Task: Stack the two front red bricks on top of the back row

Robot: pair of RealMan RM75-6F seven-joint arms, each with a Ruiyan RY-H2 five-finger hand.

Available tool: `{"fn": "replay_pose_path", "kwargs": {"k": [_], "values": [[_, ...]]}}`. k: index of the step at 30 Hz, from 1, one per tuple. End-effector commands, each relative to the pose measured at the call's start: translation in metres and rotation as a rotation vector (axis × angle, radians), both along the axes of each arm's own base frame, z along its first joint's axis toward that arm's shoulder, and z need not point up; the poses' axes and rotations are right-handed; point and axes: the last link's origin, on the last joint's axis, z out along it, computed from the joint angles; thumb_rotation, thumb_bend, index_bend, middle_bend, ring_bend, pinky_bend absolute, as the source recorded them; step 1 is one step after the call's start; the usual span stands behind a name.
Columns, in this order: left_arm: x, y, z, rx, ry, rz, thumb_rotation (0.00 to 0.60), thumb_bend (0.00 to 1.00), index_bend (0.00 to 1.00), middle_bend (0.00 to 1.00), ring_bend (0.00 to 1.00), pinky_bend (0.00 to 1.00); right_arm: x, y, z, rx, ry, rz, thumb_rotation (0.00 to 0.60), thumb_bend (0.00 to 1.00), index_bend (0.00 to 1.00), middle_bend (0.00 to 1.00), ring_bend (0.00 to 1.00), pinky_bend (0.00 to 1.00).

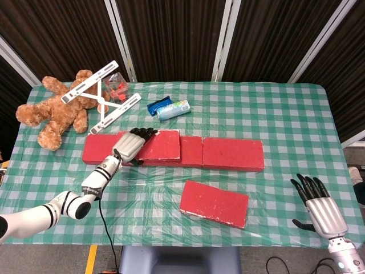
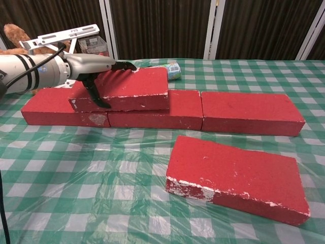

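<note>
Three red bricks form the back row: left, middle and right. A fourth red brick lies on top across the left and middle ones. My left hand grips this brick's left end, fingers over the top and thumb under the front edge. In the chest view the held brick looks level, on or just above the row. The other front brick lies flat and skewed near the table's front. My right hand hovers open at the front right corner, holding nothing.
A teddy bear, a white folding stand and a clear box of red bits sit at the back left. A blue can and blue packet lie just behind the brick row.
</note>
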Motion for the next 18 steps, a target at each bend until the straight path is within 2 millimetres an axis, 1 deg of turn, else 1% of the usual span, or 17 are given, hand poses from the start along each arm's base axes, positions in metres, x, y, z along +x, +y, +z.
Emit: {"fn": "replay_pose_path", "kwargs": {"k": [1, 8, 12, 15, 17, 18], "values": [[-0.0001, 0.0007, 0.0006, -0.004, 0.011, -0.007, 0.600, 0.32, 0.61, 0.98, 0.78, 0.92, 0.0000, -0.0002, -0.0001, -0.001, 0.001, -0.001, 0.600, 0.09, 0.00, 0.00, 0.00, 0.00], [-0.0021, 0.0017, 0.0012, -0.015, 0.033, -0.006, 0.600, 0.32, 0.59, 0.94, 0.75, 0.80, 0.0001, -0.0005, -0.0007, -0.002, 0.002, -0.002, 0.600, 0.09, 0.00, 0.00, 0.00, 0.00], [-0.0015, 0.0018, 0.0021, -0.015, 0.029, -0.005, 0.600, 0.32, 0.55, 0.90, 0.70, 0.74, 0.0003, -0.0007, -0.0006, -0.003, 0.002, -0.001, 0.600, 0.09, 0.00, 0.00, 0.00, 0.00], [-0.0026, 0.0010, 0.0023, -0.029, 0.041, -0.003, 0.600, 0.32, 0.50, 0.83, 0.61, 0.64, 0.0002, -0.0007, -0.0005, -0.004, 0.002, -0.002, 0.600, 0.09, 0.00, 0.00, 0.00, 0.00], [-0.0033, 0.0005, 0.0024, -0.041, 0.050, 0.001, 0.600, 0.32, 0.46, 0.75, 0.52, 0.54, 0.0003, -0.0007, -0.0003, -0.005, 0.003, -0.001, 0.600, 0.09, 0.00, 0.00, 0.00, 0.00], [-0.0036, 0.0004, 0.0023, -0.043, 0.051, 0.003, 0.600, 0.32, 0.45, 0.73, 0.49, 0.52, 0.0003, -0.0006, -0.0002, -0.006, 0.002, -0.001, 0.600, 0.09, 0.00, 0.00, 0.00, 0.00]]}}
